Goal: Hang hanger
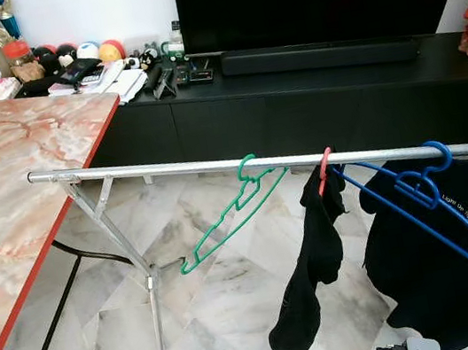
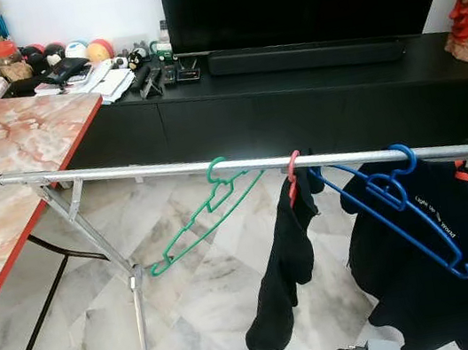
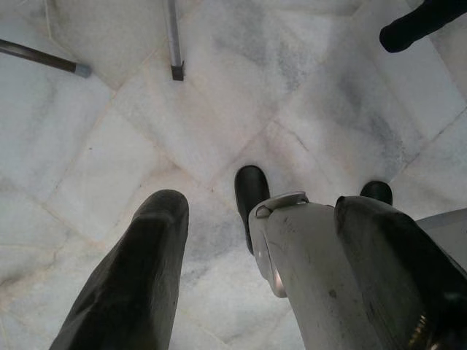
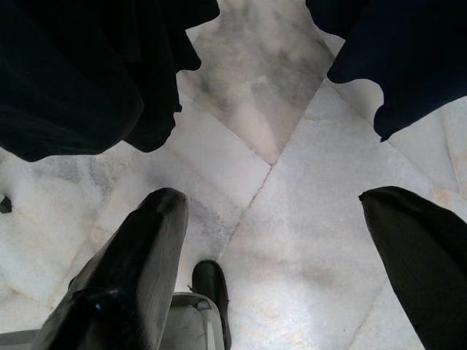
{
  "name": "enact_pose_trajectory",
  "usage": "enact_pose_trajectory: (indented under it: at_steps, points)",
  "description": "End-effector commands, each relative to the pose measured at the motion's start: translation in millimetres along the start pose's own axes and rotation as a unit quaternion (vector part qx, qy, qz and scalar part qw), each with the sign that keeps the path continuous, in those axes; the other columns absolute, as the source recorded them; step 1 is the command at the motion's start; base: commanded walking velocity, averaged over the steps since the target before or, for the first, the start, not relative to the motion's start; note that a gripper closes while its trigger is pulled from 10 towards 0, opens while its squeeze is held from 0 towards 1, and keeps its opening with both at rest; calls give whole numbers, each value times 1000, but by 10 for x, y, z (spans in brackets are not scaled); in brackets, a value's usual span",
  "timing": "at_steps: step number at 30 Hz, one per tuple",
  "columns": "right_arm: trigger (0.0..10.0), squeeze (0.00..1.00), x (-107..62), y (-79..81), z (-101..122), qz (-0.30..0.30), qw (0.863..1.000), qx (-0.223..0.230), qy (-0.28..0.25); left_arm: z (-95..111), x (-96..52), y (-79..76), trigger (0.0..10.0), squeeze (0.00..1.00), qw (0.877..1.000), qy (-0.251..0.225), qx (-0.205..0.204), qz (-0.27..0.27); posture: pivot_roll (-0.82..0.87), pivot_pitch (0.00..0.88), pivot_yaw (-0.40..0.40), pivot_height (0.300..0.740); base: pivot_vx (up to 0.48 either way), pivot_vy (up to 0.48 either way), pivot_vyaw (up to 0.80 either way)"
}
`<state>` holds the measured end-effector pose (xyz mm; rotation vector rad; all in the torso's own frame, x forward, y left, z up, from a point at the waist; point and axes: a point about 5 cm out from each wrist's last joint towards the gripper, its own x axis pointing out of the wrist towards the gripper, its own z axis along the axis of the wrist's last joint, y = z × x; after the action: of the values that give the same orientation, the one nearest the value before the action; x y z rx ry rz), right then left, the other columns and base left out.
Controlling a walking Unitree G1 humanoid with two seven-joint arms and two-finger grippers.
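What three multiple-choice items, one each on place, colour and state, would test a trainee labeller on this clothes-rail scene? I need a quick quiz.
1. Where does the green hanger hang?
A. On the metal rail, on the table's side of the clothes
B. On the marble table
C. On the floor

2. What colour is the hanger over the black T-shirt?
A. Yellow
B. Blue
C. White

3. How do the left gripper and right gripper stand?
A. Both shut on hangers
B. One holds a sock
C. Both open and empty, pointing at the floor

Key: 1 A, its hook sits over the rail; 2 B, the blue hanger lies across it; 3 C, floor tiles show between the fingers.
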<state>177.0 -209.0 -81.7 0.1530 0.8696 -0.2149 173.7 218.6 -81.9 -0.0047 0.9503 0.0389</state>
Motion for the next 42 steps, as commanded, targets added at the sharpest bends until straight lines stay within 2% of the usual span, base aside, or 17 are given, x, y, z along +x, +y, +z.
enact_pose_trajectory:
  at_steps: [1, 11, 12, 13, 14, 15, 29, 42]
  points:
    - [10000, 0, -8, -14, -17, -3, 1000, 3, -2, -39, -6, 3, 10000, 0, 1000, 8, 1, 0, -27, 75, -38, 740, 0, 0, 0]
    - [10000, 0, -8, -14, -17, -3, 1000, 3, -2, -39, -6, 3, 10000, 0, 1000, 8, 1, 0, -27, 75, -38, 740, 0, 0, 0]
    - [10000, 0, -7, -8, -15, -5, 1000, -5, -2, -33, -6, 9, 10000, 0, 1000, 7, -2, 1, 0, 0, 0, 740, 0, 0, 0]
    - [10000, 0, -5, 75, -29, 13, 1000, 4, -4, -18, -4, 7, 10000, 0, 1000, 1, -5, 2, 32, 45, -23, 740, 0, 0, 0]
    - [10000, 0, -7, 173, -46, 34, 999, 16, -8, -3, -3, 2, 10000, 0, 1000, -6, -9, 3, 33, 43, -22, 740, 0, 0, 0]
    - [10000, 0, -8, 194, -51, 39, 999, 18, -7, -1, -2, 0, 10000, 0, 1000, -8, -11, 4, 36, 39, -23, 740, 0, 0, 0]
    - [10000, 0, 5, 194, -2, 40, 999, 20, -13, 27, 4, -2, 10000, 0, 1000, -11, -16, 6, 30, 39, -24, 740, 0, 0, 0]
    - [10000, 0, 6, 206, 8, 39, 999, 26, -17, 27, 2, 10, 10000, 0, 1000, -11, -13, 4, 3, 73, -14, 740, 0, 0, 0]
